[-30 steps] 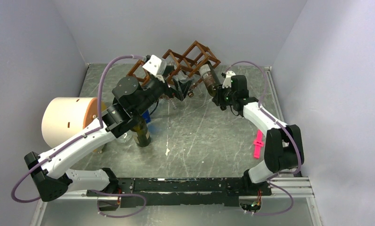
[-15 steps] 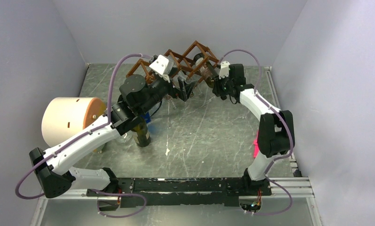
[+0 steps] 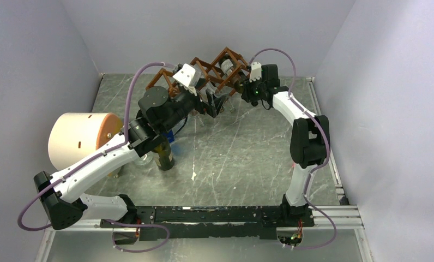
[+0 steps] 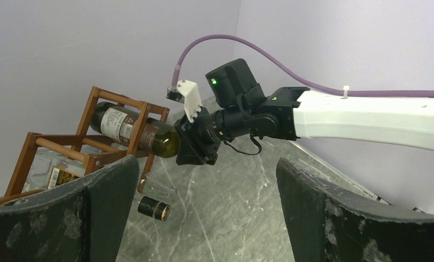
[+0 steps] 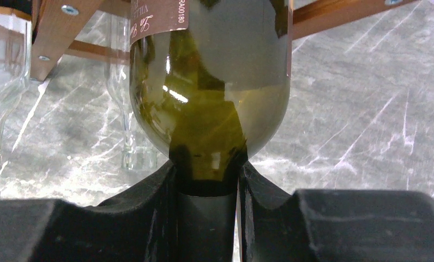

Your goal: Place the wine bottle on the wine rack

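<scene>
Grey marbled bench (image 3: 242, 158), pale walls on 3 sides. Big cream drum (image 3: 76, 139) on its side at left edge. Dark bottle (image 3: 163, 155) upright nr it, sth clear & glassy (image 3: 143, 159) just beside. Blue item (image 3: 171, 135) behind, mostly hidden. Small white scrap (image 3: 193, 176) mid-bench. Clear bottle w/ dark cap (image 4: 154, 208) lying on bench.

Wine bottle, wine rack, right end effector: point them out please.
wine bottle (image 4: 116, 124), left wrist view, on its label.
wine rack (image 4: 62, 148), left wrist view, on a front dowel.
right end effector (image 5: 206, 188), right wrist view, between fingertips gripping the neck.
</scene>
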`<state>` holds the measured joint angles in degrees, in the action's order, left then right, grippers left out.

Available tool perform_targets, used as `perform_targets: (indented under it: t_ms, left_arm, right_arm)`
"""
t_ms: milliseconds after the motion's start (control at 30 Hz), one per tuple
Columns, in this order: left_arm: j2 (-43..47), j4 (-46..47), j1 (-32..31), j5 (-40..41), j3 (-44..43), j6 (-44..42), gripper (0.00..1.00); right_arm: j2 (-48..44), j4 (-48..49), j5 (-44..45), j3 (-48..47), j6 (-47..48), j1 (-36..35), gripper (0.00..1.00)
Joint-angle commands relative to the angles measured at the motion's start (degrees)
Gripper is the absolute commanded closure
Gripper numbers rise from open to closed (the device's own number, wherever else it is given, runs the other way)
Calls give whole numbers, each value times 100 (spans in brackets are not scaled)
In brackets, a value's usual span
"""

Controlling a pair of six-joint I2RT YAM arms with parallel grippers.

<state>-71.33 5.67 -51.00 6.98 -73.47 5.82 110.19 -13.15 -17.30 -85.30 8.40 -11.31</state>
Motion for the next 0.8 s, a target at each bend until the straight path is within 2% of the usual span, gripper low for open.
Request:
perform_targets:
  t_ms: [0,267,467,767]
  left_arm:
    - [-4,36,-15,-185,-192,-4,0]
    - [-38,-4,-15,-136,-204,-3,0]
    - [-15,-14,-15,-84,-174,-2,1]
    - [5,-13,-15,-51,-132,-28,0]
  right_arm:
    - [156,242,-488,-499,96,-95,86]
    - [322,404,-290,-738,39,-126,68]
    - [486,665,-144,-848,-107,-179,63]
    - [349,1380,431,-450,-119,-329,42]
